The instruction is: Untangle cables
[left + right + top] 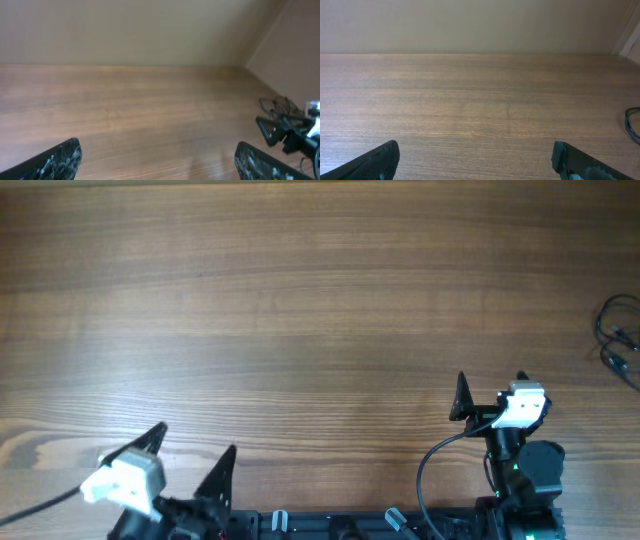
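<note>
A tangle of thin black cables (620,335) lies at the far right edge of the wooden table. It also shows in the left wrist view (280,106), and a small loop of it shows at the right edge of the right wrist view (633,125). My left gripper (193,448) is open and empty near the front left edge, far from the cables. My right gripper (490,392) is open and empty at the front right, to the left of and nearer than the cables. Both wrist views show only bare wood between the fingers.
The wooden table (300,310) fills the view. A plain wall (470,25) rises behind its far edge. The arm bases sit along the front edge (400,525).
</note>
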